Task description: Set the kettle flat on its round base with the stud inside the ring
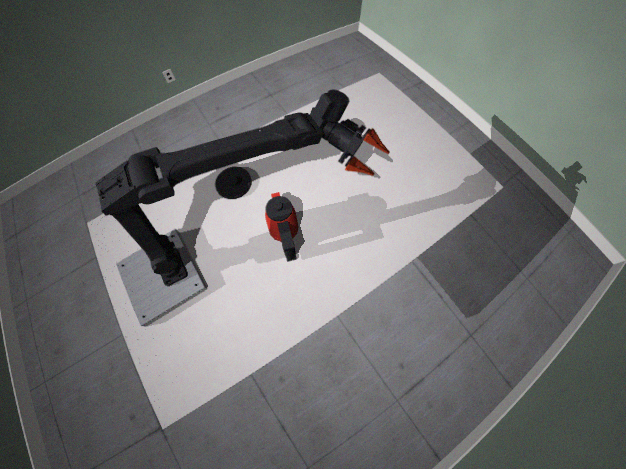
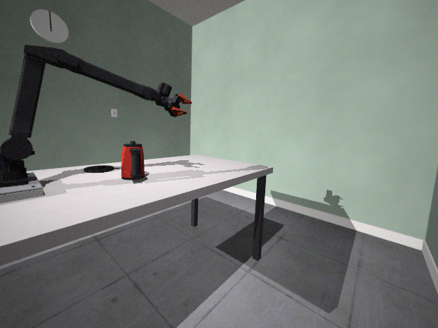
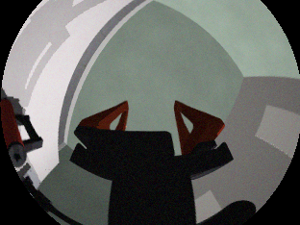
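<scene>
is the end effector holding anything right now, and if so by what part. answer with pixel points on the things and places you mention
Nothing is held: the end effector (image 1: pixel 380 164) (image 2: pixel 189 108) (image 3: pixel 151 104) is open, and the kettle (image 1: pixel 273 226) (image 2: pixel 126 163) (image 3: pixel 9 124) stands on the table (image 1: pixel 219 353) (image 2: pixel 91 203) (image 3: pixel 45 129).

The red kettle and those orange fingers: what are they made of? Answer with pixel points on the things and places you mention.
The kettle (image 1: pixel 273 226) (image 2: pixel 126 163) (image 3: pixel 10 124) looks like painted metal or plastic, its red even and fairly matte. The fingers (image 1: pixel 367 151) (image 2: pixel 181 107) seem matte plastic, judging by their dull, uniform orange; neither is certain.
</scene>
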You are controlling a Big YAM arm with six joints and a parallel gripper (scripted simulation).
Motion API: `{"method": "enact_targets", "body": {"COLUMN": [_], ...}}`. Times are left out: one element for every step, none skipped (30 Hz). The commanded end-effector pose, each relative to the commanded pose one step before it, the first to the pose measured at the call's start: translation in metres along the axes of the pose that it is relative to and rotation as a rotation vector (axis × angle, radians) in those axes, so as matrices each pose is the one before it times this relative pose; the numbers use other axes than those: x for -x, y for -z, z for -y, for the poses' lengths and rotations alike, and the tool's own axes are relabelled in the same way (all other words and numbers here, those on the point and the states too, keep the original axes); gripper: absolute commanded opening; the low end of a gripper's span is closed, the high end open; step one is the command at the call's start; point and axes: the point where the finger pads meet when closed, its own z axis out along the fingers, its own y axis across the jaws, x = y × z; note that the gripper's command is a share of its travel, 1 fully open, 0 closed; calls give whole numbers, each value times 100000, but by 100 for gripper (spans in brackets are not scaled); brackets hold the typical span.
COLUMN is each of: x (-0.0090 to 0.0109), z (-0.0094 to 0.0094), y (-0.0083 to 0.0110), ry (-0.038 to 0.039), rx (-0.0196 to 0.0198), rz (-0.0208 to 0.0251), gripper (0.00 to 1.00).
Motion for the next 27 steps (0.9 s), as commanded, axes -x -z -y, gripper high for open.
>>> {"method": "enact_targets", "body": {"x": [-1832,0,2066,-42,-1415,-881,-37,-38,-37,-37,-35,-34,-32,-30,-27,-24,-20,0,0,1431,-695,-476,-246,1,6,11,16], "z": [-382,0,-2061,-270,776,339,-333,-353,-373,-393,-413,-433,-452,-471,-489,-507,-524,0,0,-1523,-130,-281,-435,-594,-605,-615,-624], "y": [-461,0,-1036,-44,692,445,-13,-2,9,20,32,43,55,66,77,88,99,0,0,-1364,850,656,424,144,151,158,163], "ry": [-818,0,4886,1250,-1027,-148,1223,1201,1175,1146,1113,1077,1039,997,953,907,858,0,0,3115,-330,-44,262,594,539,484,428], "rx": [2320,0,3080,971,-455,149,1165,1231,1297,1362,1425,1488,1548,1607,1663,1717,1767,0,0,4488,559,962,1427,1970,1998,2023,2043], "rz": [823,0,2308,1835,1531,1688,1927,1956,1982,2007,2028,2047,2063,2077,2088,2095,2100,0,0,2502,1927,1976,2028,2084,2072,2058,2041], "gripper": [74,74,74,74,74,74,74,74,74,74,74,74,74,74,74,74,74,74,74,74,74,74,74,74,74,74,74]}}
